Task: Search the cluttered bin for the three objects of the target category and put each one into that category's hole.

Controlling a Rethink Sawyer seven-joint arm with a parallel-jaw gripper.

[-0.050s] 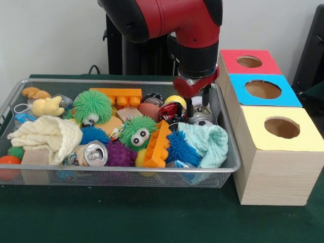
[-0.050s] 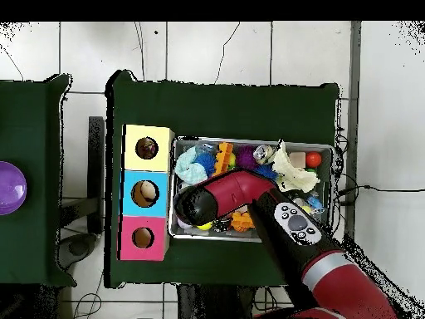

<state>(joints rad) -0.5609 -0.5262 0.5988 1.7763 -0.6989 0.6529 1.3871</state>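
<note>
I see the pincer (image 1: 198, 104) hanging low at the bin's right end near its back rim, two thin dark fingers (image 1: 206, 96) pointing down with a gap between them and nothing held, so it is released. The arm (image 2: 236, 189) above it is glossy red and black, thick and rounded.

Just beneath the tips lies a cluster of shiny round things, among them a red-and-black glossy piece (image 1: 171, 111) and a silvery can (image 1: 201, 120). Beside them, toward the bin's right front corner, sits a soft teal knitted cloth (image 1: 206, 144) with a spiky blue ball (image 1: 179, 148) against it.

The bin (image 1: 126, 174) is a shallow wire-mesh basket of silver metal. In its middle a fuzzy green ball with eyes (image 1: 137, 131) touches an orange studded plastic brick (image 1: 158, 145). A second fuzzy green ball (image 1: 92, 106) and another orange brick (image 1: 117, 94) lie toward the back rim. Near the front rim rest a dented drink can (image 1: 91, 153) lying on its side and a knobbly purple ball (image 1: 120, 153). A cream waffle-textured cloth (image 1: 48, 135) fills the left end, with a yellow rubber duck (image 1: 46, 106) behind it.

Right of the bin, on the green table (image 1: 126, 217), three pale wooden boxes stand in a row, topped yellow (image 1: 281, 128), blue (image 1: 263, 89) and red (image 1: 249, 62), each with one round hole.
</note>
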